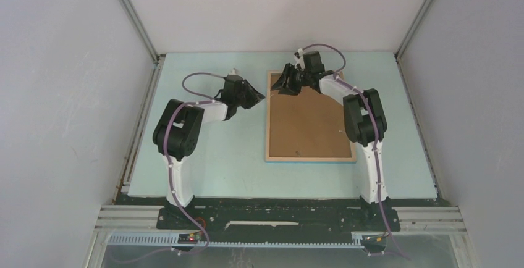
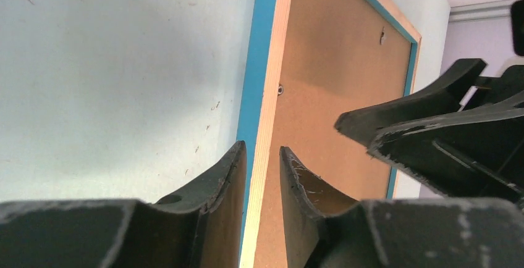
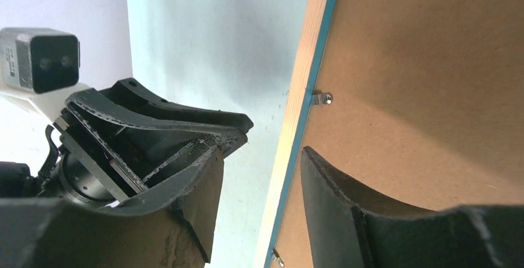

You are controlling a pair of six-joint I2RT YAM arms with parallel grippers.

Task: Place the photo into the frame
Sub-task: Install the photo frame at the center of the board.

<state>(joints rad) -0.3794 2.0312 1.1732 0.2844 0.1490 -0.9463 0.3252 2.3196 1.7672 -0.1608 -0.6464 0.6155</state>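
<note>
The frame [image 1: 269, 126] lies back up on the table, with a light wood rim and a blue edge. The brown backing board [image 1: 309, 117] sits inside it. The photo is hidden. My left gripper [image 1: 261, 98] is at the frame's left rail near the far corner. In the left wrist view its jaws [image 2: 262, 150] are narrowly open, one on each side of the rail [image 2: 269, 95]. My right gripper [image 1: 283, 84] is at the far left corner. It is open wide [image 3: 264, 150] across the same rail [image 3: 303, 83], one finger over the board [image 3: 420, 64].
The two grippers are close together; the left one's fingers [image 3: 154, 126] show in the right wrist view. Small metal tabs [image 3: 321, 99] sit along the rail's inner edge. The pale blue table [image 1: 210, 157] is walled on three sides.
</note>
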